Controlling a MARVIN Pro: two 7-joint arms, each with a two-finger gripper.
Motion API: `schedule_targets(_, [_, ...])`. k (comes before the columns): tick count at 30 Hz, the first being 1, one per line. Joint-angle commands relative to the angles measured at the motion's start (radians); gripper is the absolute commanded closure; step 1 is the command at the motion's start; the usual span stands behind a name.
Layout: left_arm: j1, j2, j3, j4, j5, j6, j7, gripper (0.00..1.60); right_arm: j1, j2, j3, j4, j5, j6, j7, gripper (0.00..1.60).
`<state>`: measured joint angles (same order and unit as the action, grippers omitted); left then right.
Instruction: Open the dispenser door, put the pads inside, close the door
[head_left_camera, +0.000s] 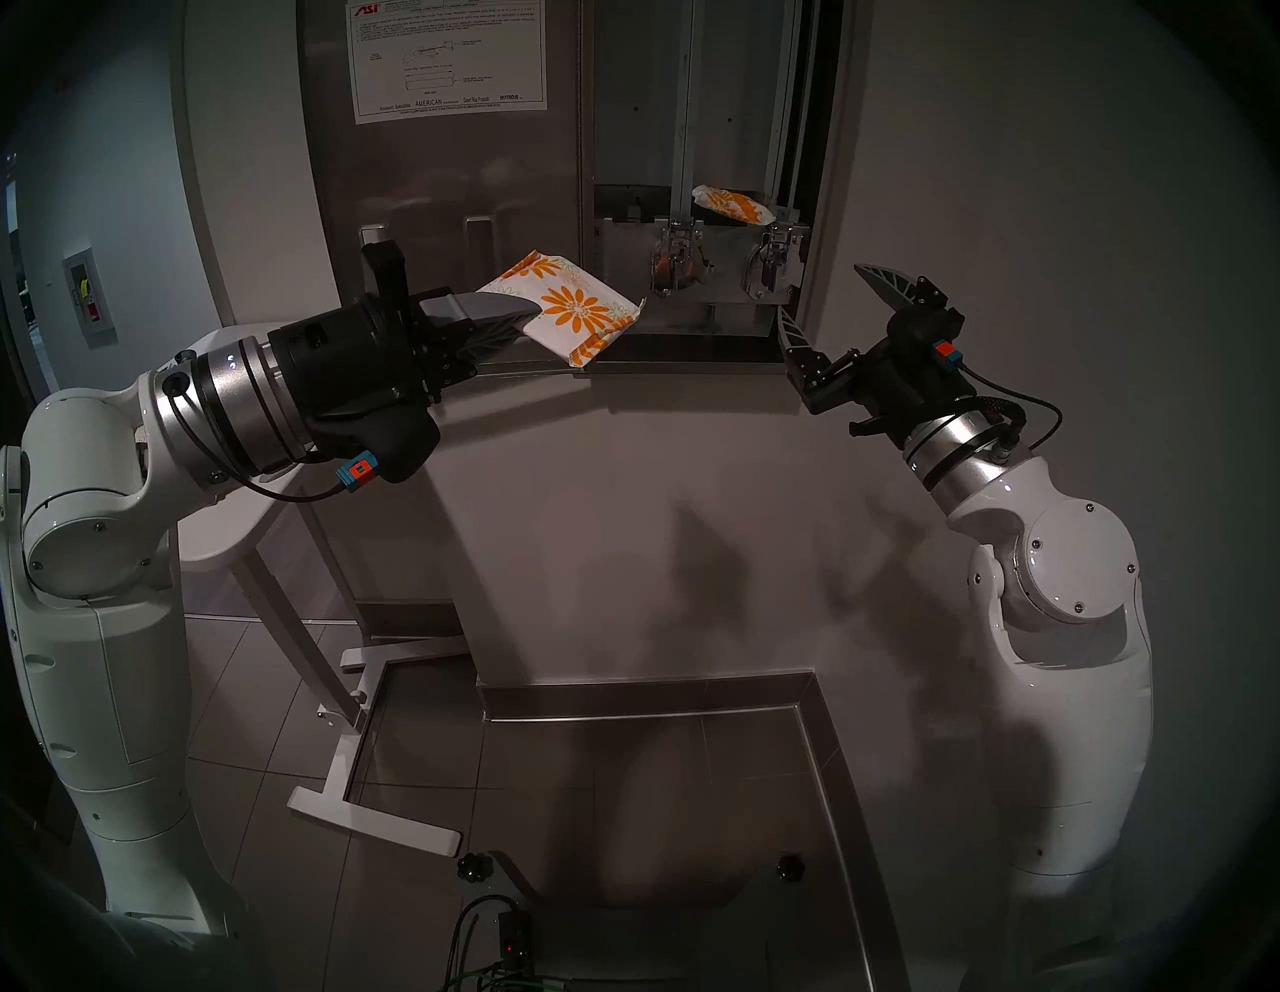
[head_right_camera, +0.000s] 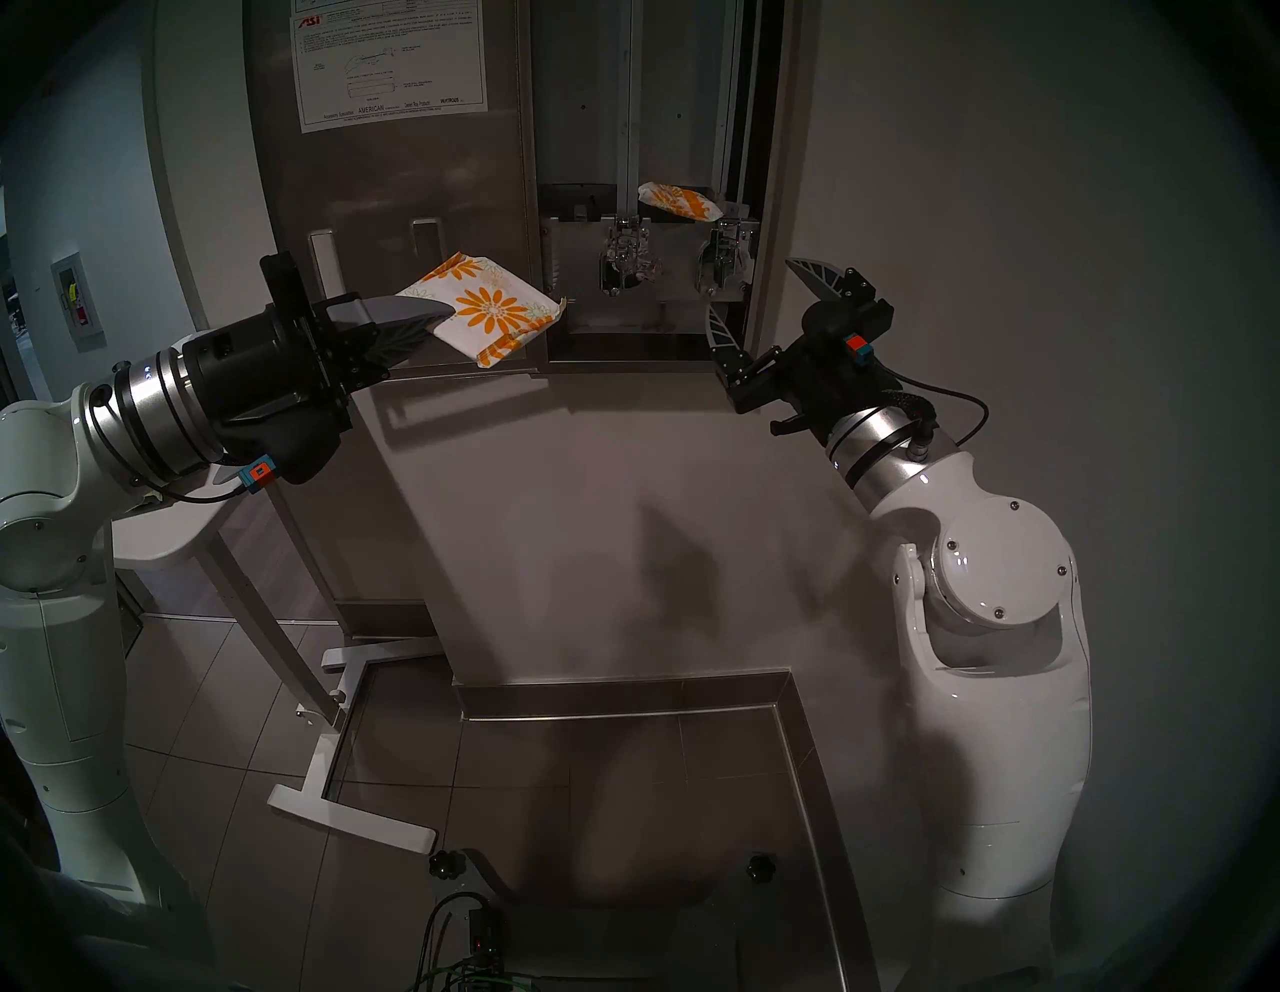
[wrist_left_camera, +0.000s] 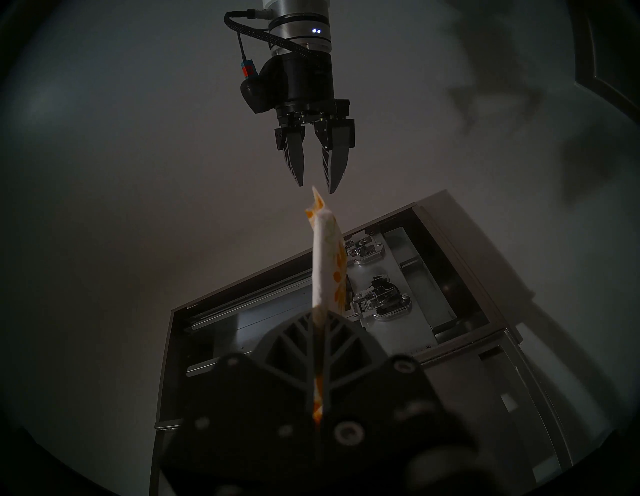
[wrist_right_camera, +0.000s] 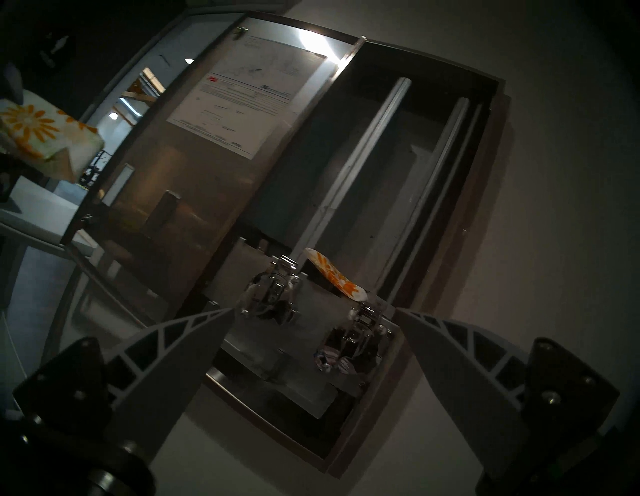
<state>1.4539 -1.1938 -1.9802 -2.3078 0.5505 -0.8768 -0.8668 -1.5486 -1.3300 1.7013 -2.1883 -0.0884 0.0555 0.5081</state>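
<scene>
My left gripper (head_left_camera: 516, 322) jaws clamped on daisy pad (head_left_camera: 568, 308), door (head_left_camera: 443, 173) open behind. Right gripper (head_left_camera: 828, 312) jaws wide, empty. Second pad (head_left_camera: 733, 204) inside dispenser (head_left_camera: 824, 138) above chrome levers (head_left_camera: 675, 267).

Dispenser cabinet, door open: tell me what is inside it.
Inside the dispenser, one daisy-print pad lies tilted in the right-hand channel above two chrome levers. Vertical rails run upward. The channel floor beneath the pad is hidden, and the upper interior is cropped.

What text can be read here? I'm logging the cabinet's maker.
"ASI": red logo atop the instruction sheet inside the open door.
"AMERICAN": the sheet's bottom line.
"WATROUS": same line, clearer in the right head view.
The sheet's other print: too small to read.
</scene>
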Motion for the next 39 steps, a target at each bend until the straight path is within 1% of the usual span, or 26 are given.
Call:
schedule_targets(1, [-0.009, 0.001, -0.003, -0.005, 0.004, 0.001, 0.001, 1.60, 0.045, 0.080, 0.005, 0.013, 0.005, -0.058, 0.081, 0.00])
schedule_targets(3, [-0.009, 0.001, -0.003, -0.005, 0.004, 0.001, 0.001, 1.60, 0.048, 0.085, 0.003, 0.017, 0.004, -0.072, 0.089, 0.00])
schedule_targets(5, [-0.009, 0.000, -0.003, -0.005, 0.004, 0.001, 0.001, 1.60, 0.070, 0.099, -0.005, 0.028, 0.008, -0.108, 0.120, 0.00])
schedule_targets(7, [-0.009, 0.000, -0.003, -0.005, 0.004, 0.001, 0.001, 1.60, 0.081, 0.106, -0.010, 0.031, 0.006, -0.116, 0.130, 0.00])
schedule_targets(8, [-0.009, 0.000, -0.003, -0.005, 0.004, 0.001, 0.001, 1.60, 0.099, 0.118, -0.018, 0.043, 0.002, -0.156, 0.149, 0.00])
schedule_targets(9, [-0.009, 0.000, -0.003, -0.005, 0.004, 0.001, 0.001, 1.60, 0.107, 0.122, -0.021, 0.048, -0.001, -0.172, 0.156, 0.00])
schedule_targets(10, [-0.009, 0.000, -0.003, -0.005, 0.004, 0.001, 0.001, 1.60, 0.116, 0.134, -0.027, 0.054, -0.012, -0.203, 0.166, 0.00])
schedule_targets(12, [-0.009, 0.000, -0.003, -0.005, 0.004, 0.001, 0.001, 1.60, 0.123, 0.139, -0.031, 0.058, -0.014, -0.217, 0.173, 0.00])
schedule_targets(14, [-0.009, 0.000, -0.003, -0.005, 0.004, 0.001, 0.000, 1.60, 0.149, 0.145, -0.045, 0.072, -0.022, -0.265, 0.185, 0.00])
schedule_targets(15, [-0.009, 0.000, -0.003, -0.005, 0.004, 0.001, 0.000, 1.60, 0.149, 0.145, -0.045, 0.072, -0.022, -0.265, 0.185, 0.00])
schedule_targets(18, [-0.009, 0.000, -0.003, -0.005, 0.004, 0.001, 0.000, 1.60, 0.169, 0.142, -0.056, 0.090, -0.033, -0.320, 0.188, 0.00])
schedule_targets(21, [-0.009, -0.001, -0.003, -0.005, 0.004, 0.001, 0.000, 1.60, 0.188, 0.146, -0.072, 0.100, -0.075, -0.383, 0.180, 0.00])
schedule_targets(22, [-0.009, -0.001, -0.003, -0.005, 0.004, 0.001, 0.000, 1.60, 0.192, 0.146, -0.080, 0.100, -0.084, -0.382, 0.177, 0.00])
schedule_targets(24, [-0.009, -0.001, -0.003, -0.005, 0.004, 0.001, 0.000, 1.60, 0.201, 0.140, -0.090, 0.112, -0.104, -0.438, 0.171, 0.00])
schedule_targets(25, [-0.009, -0.001, -0.003, -0.005, 0.004, 0.001, 0.000, 1.60, 0.206, 0.139, -0.096, 0.111, -0.111, -0.441, 0.167, 0.00])
schedule_targets(28, [-0.009, -0.001, -0.003, -0.005, 0.004, 0.001, 0.000, 1.60, 0.215, 0.134, -0.105, 0.122, -0.132, -0.495, 0.161, 0.00])
schedule_targets(33, [-0.010, -0.001, -0.003, -0.005, 0.004, 0.000, 0.000, 1.60, 0.229, 0.132, -0.126, 0.127, -0.164, -0.544, 0.157, 0.00])
schedule_targets(39, [-0.010, -0.001, -0.003, -0.005, 0.004, 0.000, 0.000, 1.60, 0.236, 0.121, -0.153, 0.116, -0.177, -0.550, 0.160, 0.00])
